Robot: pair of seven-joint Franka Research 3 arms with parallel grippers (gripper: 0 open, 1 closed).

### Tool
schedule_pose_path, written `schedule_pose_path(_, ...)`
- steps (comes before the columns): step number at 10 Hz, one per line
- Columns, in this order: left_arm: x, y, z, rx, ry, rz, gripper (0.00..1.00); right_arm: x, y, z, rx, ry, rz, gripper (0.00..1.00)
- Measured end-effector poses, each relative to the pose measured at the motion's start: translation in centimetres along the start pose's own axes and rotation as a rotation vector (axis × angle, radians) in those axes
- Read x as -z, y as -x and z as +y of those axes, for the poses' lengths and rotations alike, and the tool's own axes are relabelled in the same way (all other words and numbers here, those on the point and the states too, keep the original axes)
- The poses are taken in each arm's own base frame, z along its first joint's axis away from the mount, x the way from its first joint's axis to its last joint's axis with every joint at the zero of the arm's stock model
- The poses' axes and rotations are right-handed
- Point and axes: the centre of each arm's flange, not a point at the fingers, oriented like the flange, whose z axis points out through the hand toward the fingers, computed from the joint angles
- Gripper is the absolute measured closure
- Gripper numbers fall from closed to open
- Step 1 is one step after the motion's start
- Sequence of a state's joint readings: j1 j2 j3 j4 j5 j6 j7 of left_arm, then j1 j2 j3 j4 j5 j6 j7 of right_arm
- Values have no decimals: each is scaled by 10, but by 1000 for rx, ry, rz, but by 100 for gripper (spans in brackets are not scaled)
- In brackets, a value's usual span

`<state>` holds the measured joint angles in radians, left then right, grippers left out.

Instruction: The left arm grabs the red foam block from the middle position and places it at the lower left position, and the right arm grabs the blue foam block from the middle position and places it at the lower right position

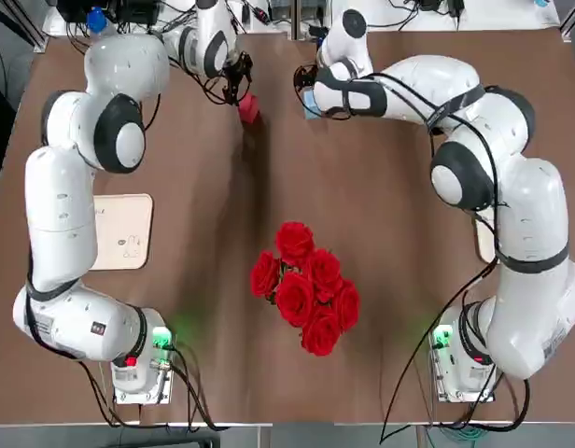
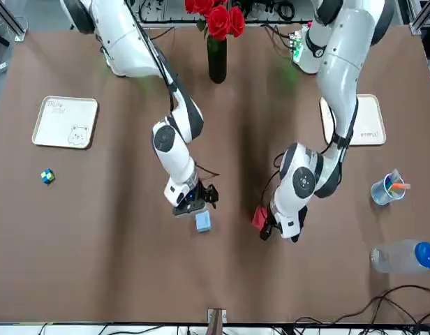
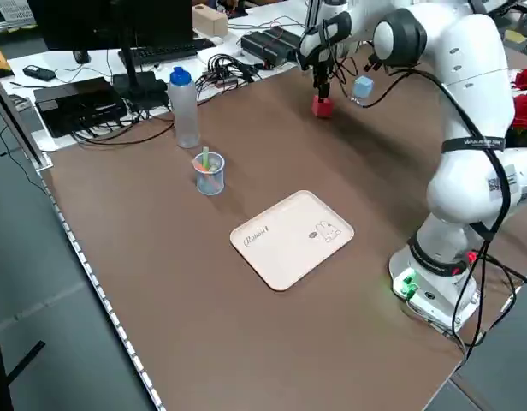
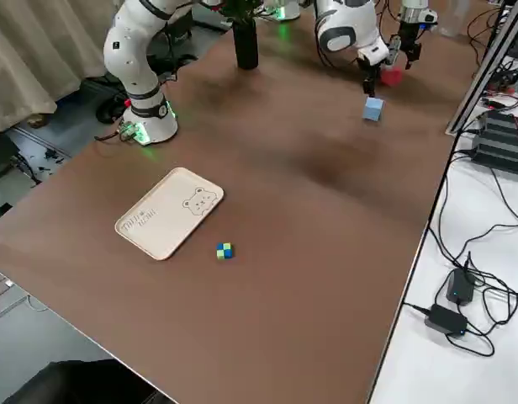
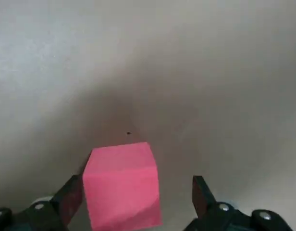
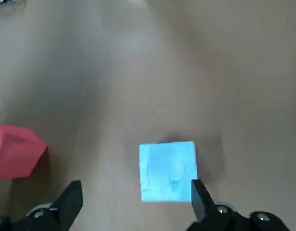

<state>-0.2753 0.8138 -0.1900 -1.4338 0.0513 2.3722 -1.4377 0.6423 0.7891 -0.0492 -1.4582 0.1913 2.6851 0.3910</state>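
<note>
Sitting on the brown desk (image 1: 362,243) at its far middle, the red foam block (image 1: 248,109) is a small cube of pink-red colour with clean edges. In the left wrist view it lies below the spread fingers (image 5: 70,197) of the left gripper (image 5: 133,202); neither finger touches it, and the fingers are open and do not grip it. The lower corner of the block is cut off by the edge of that picture.

The blue foam block (image 2: 202,221) is a pale blue cube, near the red one but not touching it. In the top view it is mostly hidden under the right gripper (image 6: 133,202), and only a small blue piece shows. The right wrist view shows its flat top face (image 6: 167,170) just beside one finger (image 6: 200,197), and the fingers are open above it.

Behind the blocks, toward the robot, a vase of red roses (image 1: 306,285) stands. Beige trays (image 1: 122,231) lie at each side of the desk.
</note>
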Motion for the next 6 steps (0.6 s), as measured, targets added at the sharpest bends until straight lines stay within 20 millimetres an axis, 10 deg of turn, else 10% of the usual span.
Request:
schedule_pose_path(4, -37, 14, -9, -13, -45, -15, 7, -6, -7, 17, 17, 36, 28, 0)
schedule_pose_path(6, -32, 8, -6, -6, -44, -13, 32, -16, -2, 19, 20, 44, 14, 0)
